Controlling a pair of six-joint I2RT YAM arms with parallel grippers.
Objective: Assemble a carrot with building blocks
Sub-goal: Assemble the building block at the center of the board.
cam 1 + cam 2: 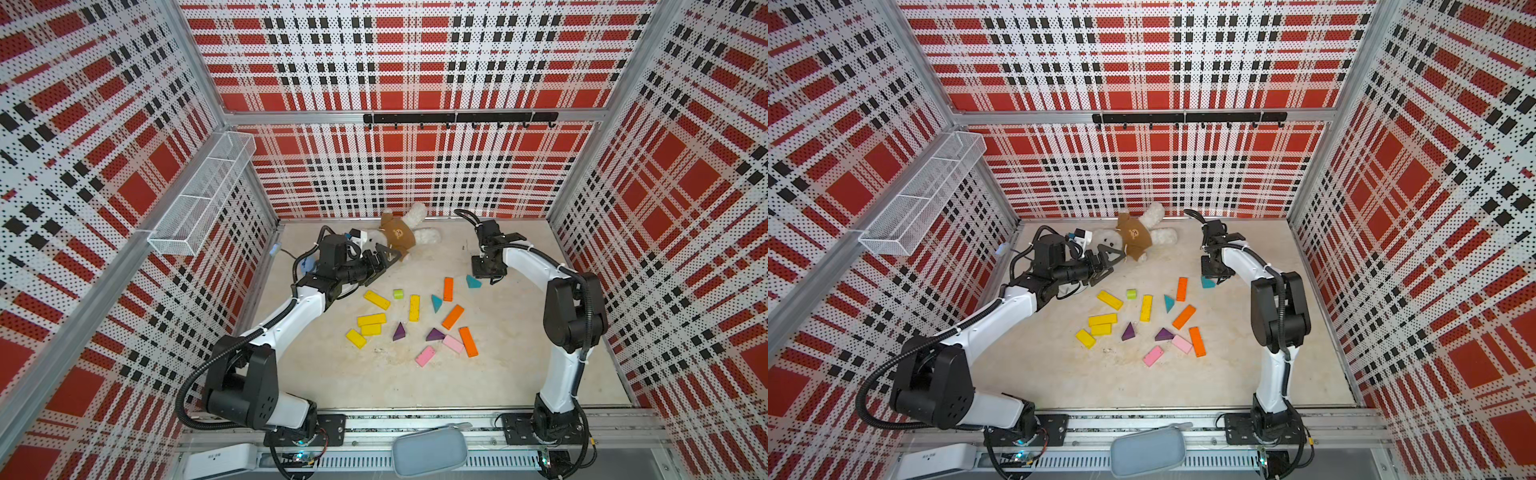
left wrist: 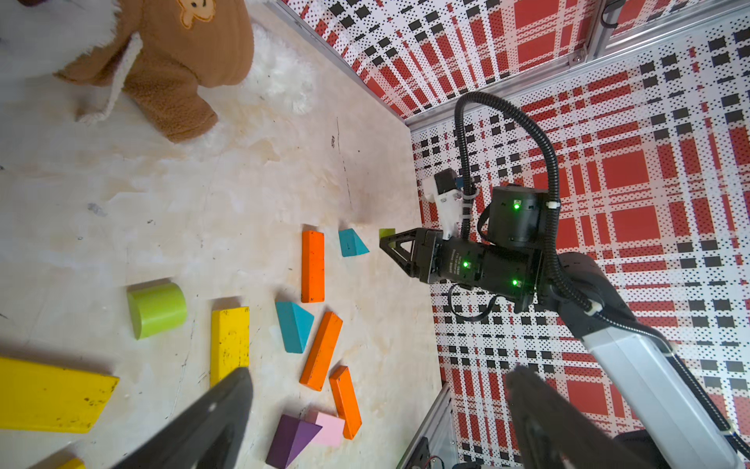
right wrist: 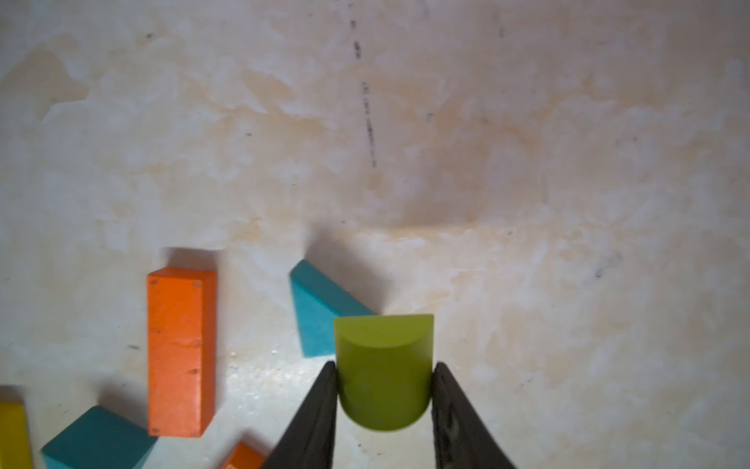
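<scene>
Pinching a lime-green cylinder point(image 3: 383, 341), the right gripper point(image 3: 383, 365) is nearly closed; left gripper point(image 2: 377, 375) gapes empty.

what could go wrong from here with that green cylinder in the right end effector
1. The right end effector pinches the lime-green cylinder near its fingertips, on the curved sides, so it could slip or roll out.
2. The teal triangle lies close beside the held cylinder, and lowering here might knock it.
3. The open left end effector sits right by the plush toy and could snag it when it moves.
</scene>
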